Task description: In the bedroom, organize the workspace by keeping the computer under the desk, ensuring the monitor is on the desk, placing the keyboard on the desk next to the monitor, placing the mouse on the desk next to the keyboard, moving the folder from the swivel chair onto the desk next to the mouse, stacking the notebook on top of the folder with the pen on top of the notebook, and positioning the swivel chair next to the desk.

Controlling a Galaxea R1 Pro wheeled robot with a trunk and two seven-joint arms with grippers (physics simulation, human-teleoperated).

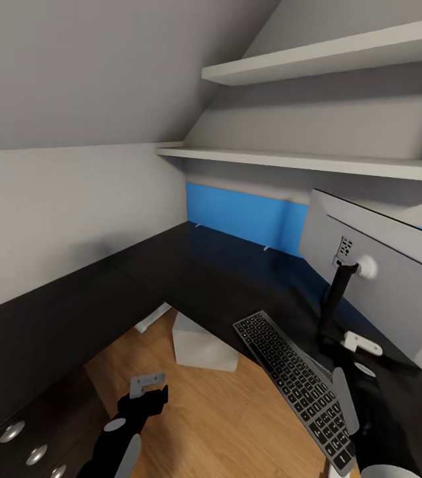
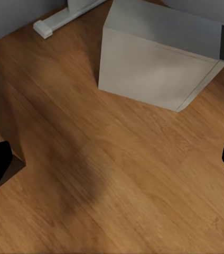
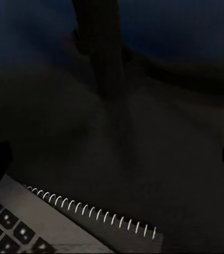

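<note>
The monitor [image 1: 383, 279] stands on the black worktop [image 1: 211, 272], its grey back toward the robot, and the keyboard [image 1: 294, 382] lies just beside its stand at about seven o'clock, its near end overhanging the worktop's edge. The computer [image 1: 201, 345] sits on the wood floor [image 1: 237, 411] under the worktop. Those three look settled; mouse, folder, pen and chair remain. The left end effector [image 1: 148, 388] hangs spread wide and empty above the floor. The right end effector [image 1: 357, 362] hovers by the stand, its tips well apart, a spiral-bound notebook [image 3: 91, 217] beneath it.
</note>
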